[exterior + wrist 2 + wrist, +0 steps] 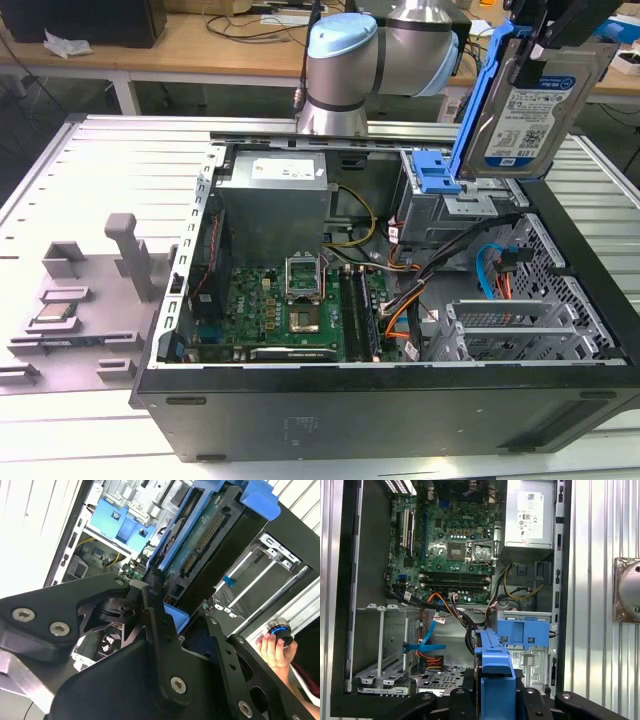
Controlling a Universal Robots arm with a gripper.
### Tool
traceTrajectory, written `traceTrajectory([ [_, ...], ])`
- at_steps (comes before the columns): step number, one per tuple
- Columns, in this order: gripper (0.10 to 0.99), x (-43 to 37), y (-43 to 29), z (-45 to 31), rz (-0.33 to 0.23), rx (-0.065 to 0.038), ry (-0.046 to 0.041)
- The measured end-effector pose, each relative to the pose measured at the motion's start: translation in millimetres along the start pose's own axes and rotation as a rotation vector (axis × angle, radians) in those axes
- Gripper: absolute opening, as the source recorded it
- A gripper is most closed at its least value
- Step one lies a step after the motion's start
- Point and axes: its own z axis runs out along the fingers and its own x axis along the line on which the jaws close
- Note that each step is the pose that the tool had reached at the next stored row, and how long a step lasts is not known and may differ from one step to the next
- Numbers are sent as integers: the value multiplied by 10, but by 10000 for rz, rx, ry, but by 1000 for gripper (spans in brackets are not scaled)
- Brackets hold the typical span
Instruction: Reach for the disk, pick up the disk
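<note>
The disk (pixel 535 100) is a silver hard drive with a white-and-blue label and a blue bracket along its edges. It hangs upright in the air above the far right corner of the open computer case (pixel 400 420). My gripper (pixel 556 35) is shut on its upper end. In the second wrist view the disk (pixel 210 535) runs edge-on away from my gripper (pixel 180 617), showing its green board and blue bracket. In the first wrist view the disk's blue bracket edge (pixel 495 670) sits between the black fingers of my gripper (pixel 495 687), high over the case.
Below the disk stands the metal drive cage with a small blue latch (pixel 436 175). The case holds a motherboard (pixel 290 310), a power supply (pixel 275 190) and loose cables. A grey fixture (pixel 70 300) with a chip lies at the exterior view's left. A person's hand (pixel 274 651) rests beside the case.
</note>
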Motion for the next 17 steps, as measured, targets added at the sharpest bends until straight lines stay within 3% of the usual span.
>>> traceTrajectory([
  [17,369,204,5,2,31,0,-1],
])
